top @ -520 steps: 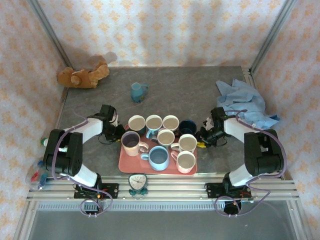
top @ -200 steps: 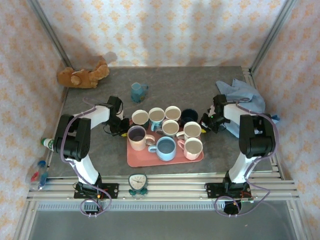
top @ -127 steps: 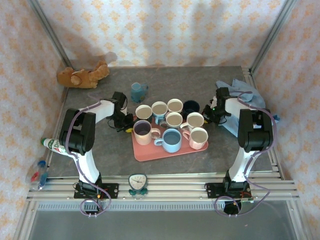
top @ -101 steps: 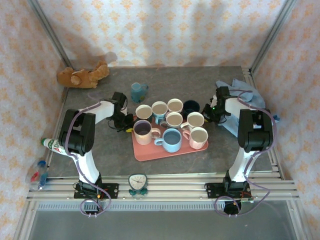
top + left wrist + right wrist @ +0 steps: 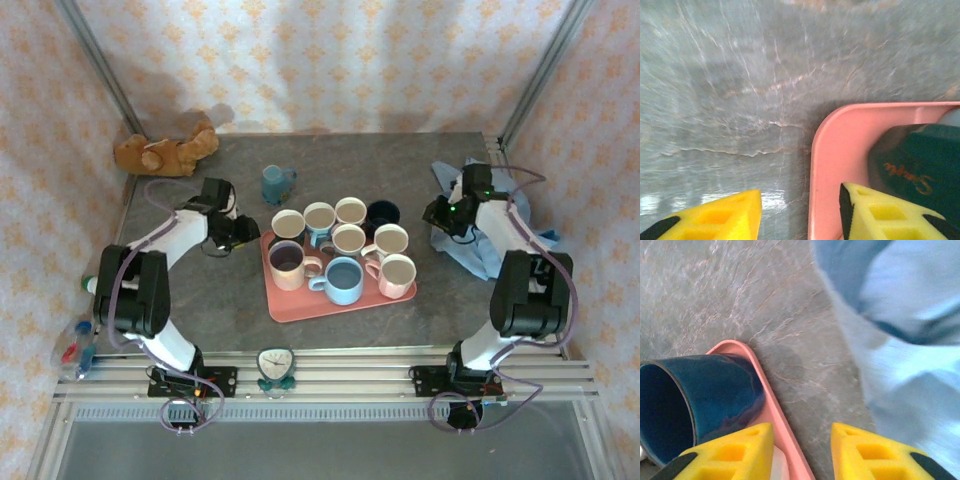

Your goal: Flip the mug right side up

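i find left claw and right claw half open, empty; lone mug lies beyond and a little right of the nearer left claw.

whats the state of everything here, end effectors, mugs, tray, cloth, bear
left end effector: open, empty
right end effector: open, empty
pink tray: lying flat, loaded
mugs on tray: upright, mouths up
small blue mug: off the tray, seems mouth down, hard to be sure
blue cloth: crumpled
teddy bear: lying down
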Controlling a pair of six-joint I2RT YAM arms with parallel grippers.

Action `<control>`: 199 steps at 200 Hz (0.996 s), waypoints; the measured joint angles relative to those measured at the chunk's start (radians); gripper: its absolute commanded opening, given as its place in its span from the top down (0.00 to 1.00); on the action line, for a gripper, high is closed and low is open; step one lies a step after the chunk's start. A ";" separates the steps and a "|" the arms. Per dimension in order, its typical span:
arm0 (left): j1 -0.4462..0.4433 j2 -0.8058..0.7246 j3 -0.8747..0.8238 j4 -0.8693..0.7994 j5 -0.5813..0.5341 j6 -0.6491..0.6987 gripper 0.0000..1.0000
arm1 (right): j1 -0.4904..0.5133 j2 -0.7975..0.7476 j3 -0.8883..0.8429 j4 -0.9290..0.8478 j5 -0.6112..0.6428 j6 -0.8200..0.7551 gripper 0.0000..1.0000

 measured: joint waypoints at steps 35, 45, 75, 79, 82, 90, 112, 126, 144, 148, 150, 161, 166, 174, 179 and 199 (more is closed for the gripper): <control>0.003 -0.013 0.112 -0.007 -0.022 0.081 0.34 | -0.014 -0.080 0.031 -0.072 0.022 0.000 0.55; 0.003 0.006 0.161 -0.003 -0.021 0.093 0.31 | -0.014 -0.089 0.057 -0.085 0.020 0.000 0.53; -0.004 0.106 0.337 0.018 -0.023 0.139 0.28 | -0.002 -0.091 0.156 -0.099 0.002 -0.016 0.51; -0.007 0.125 0.366 0.017 -0.023 0.151 0.28 | 0.003 -0.089 0.173 -0.103 0.000 -0.024 0.51; -0.010 0.137 0.385 0.017 -0.025 0.158 0.27 | 0.008 -0.087 0.188 -0.108 -0.001 -0.027 0.51; -0.019 0.180 0.447 0.019 -0.031 0.182 0.26 | 0.021 -0.077 0.230 -0.116 -0.003 -0.039 0.51; -0.061 0.297 0.613 -0.014 -0.079 0.261 0.25 | 0.066 -0.014 0.352 -0.122 -0.005 -0.061 0.50; -0.091 0.379 0.723 -0.053 -0.115 0.294 0.25 | 0.096 0.041 0.423 -0.130 -0.003 -0.077 0.49; -0.121 0.472 0.839 -0.101 -0.162 0.316 0.26 | 0.137 0.131 0.524 -0.140 -0.002 -0.121 0.49; -0.125 0.488 0.854 -0.109 -0.171 0.317 0.26 | 0.146 0.151 0.545 -0.142 -0.003 -0.136 0.49; -0.127 0.493 0.860 -0.113 -0.175 0.317 0.26 | 0.151 0.160 0.554 -0.142 -0.004 -0.142 0.49; -0.133 0.524 0.882 -0.137 -0.202 0.317 0.27 | 0.172 0.209 0.594 -0.139 -0.018 -0.180 0.49; -0.134 0.533 0.887 -0.148 -0.213 0.317 0.28 | 0.180 0.226 0.608 -0.138 -0.026 -0.195 0.49; -0.134 0.547 0.895 -0.166 -0.222 0.321 0.28 | 0.192 0.259 0.632 -0.138 -0.049 -0.229 0.49; -0.132 0.555 0.902 -0.178 -0.229 0.328 0.29 | 0.196 0.279 0.648 -0.138 -0.063 -0.250 0.49; -0.132 0.585 0.941 -0.221 -0.251 0.351 0.32 | 0.209 0.355 0.712 -0.134 -0.113 -0.337 0.48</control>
